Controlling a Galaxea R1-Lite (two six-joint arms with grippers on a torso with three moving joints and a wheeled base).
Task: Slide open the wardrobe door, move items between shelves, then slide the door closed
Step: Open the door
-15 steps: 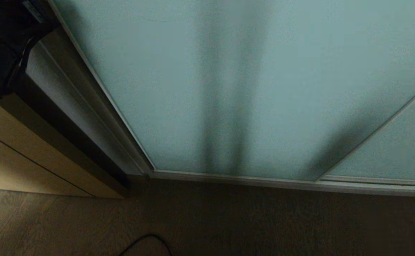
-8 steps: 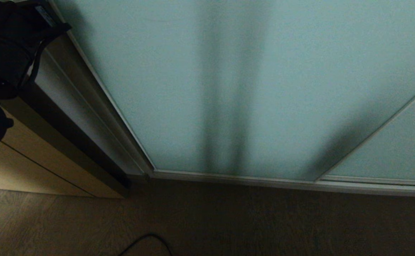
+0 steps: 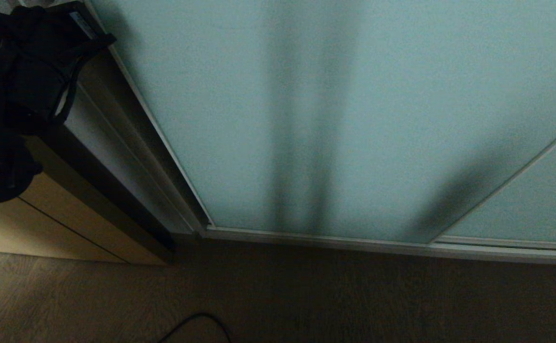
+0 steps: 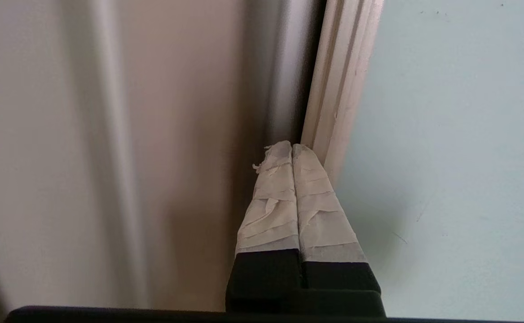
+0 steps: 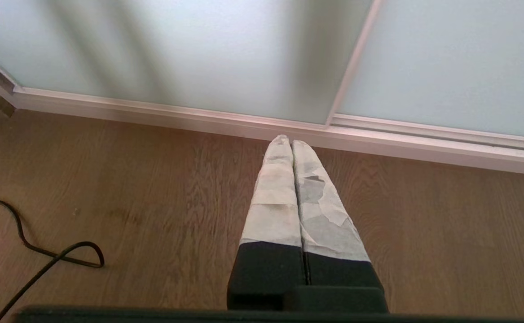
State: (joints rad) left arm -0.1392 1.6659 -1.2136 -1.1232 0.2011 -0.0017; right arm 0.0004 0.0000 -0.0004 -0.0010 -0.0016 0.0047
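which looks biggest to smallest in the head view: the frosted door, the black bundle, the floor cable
1. sliding wardrobe door, fills most of the view
2. black bundle, though nearer the camera
3. cable, a thin loop at the bottom edge

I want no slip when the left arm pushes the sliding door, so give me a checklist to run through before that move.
1. Left hand shut, nothing held: ok.
2. Its tips sit at the door frame, beside the gap: ok.
3. Tips touching the frame: cannot tell.
4. Right hand shut and low over the floor, away from the glass door: ok.
5. Cable lies on the floor, away from the track: ok.
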